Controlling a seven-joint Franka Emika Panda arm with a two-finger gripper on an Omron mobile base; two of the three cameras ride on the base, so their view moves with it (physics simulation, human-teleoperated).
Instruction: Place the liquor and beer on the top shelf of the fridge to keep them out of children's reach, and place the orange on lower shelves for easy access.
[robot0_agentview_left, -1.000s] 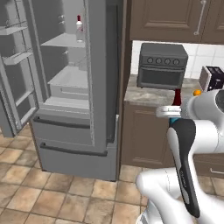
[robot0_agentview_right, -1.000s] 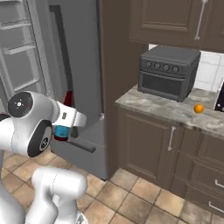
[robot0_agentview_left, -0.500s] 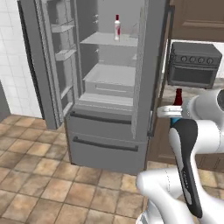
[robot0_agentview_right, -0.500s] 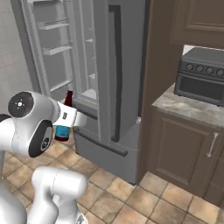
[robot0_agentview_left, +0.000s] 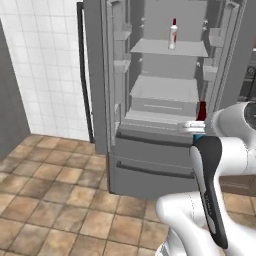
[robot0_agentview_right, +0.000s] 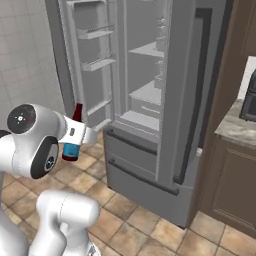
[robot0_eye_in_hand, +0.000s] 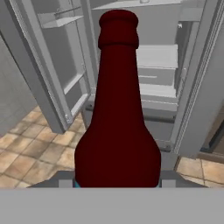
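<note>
Maroon beer (robot0_eye_in_hand: 117, 113) upright before open fridge (robot0_agentview_left: 165, 95)

The liquor (robot0_agentview_left: 173, 34) stands on the fridge's (robot0_agentview_left: 150, 165) top shelf (robot0_agentview_left: 150, 48).

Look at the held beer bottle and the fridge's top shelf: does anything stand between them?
Nothing visible blocks the way. The beer is upright in the gripper, in front of the open fridge, both doors swung aside. The liquor already stands on the top shelf, near the middle, leaving bare shelf to its left.
</note>
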